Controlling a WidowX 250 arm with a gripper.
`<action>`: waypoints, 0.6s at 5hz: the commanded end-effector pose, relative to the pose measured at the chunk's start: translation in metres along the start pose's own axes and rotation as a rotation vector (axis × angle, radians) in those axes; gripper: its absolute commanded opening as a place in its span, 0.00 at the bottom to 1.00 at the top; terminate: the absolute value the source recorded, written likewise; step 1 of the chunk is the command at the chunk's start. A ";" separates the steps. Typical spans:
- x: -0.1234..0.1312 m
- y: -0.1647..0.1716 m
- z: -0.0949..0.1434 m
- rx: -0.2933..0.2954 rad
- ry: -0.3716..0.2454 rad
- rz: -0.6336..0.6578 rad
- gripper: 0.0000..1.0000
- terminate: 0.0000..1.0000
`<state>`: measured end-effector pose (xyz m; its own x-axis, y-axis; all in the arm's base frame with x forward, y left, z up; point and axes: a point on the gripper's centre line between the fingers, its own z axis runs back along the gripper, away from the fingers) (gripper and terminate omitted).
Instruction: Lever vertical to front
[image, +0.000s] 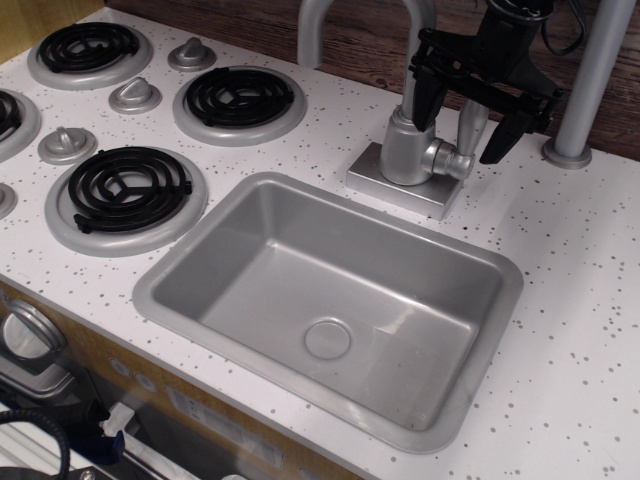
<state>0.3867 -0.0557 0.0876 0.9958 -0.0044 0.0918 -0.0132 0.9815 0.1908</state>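
Observation:
The lever (470, 128) is a short silver-grey rod standing nearly upright, joined by a round hub (458, 162) to the right side of the faucet's cylindrical body (405, 148). My black gripper (465, 120) hangs over it from above, open, with one finger (428, 95) left of the lever and the other finger (505, 135) right of it. The lever's upper part sits between the fingers and its tip is hidden by the gripper body. I cannot tell if a finger touches it.
The faucet's curved spout pipe (318, 25) rises behind the grey sink basin (330, 300). Black coil burners (128, 188) and small silver stove knobs (134, 95) lie to the left. A grey vertical post (585, 90) stands at the right on the speckled white counter.

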 end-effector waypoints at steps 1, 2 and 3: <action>0.000 0.000 0.000 0.000 0.000 0.000 1.00 0.00; 0.009 0.005 0.008 0.023 -0.076 0.001 1.00 0.00; 0.019 0.008 0.019 0.058 -0.144 0.000 1.00 0.00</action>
<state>0.4033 -0.0489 0.0786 0.9854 -0.0384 0.1659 -0.0092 0.9608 0.2771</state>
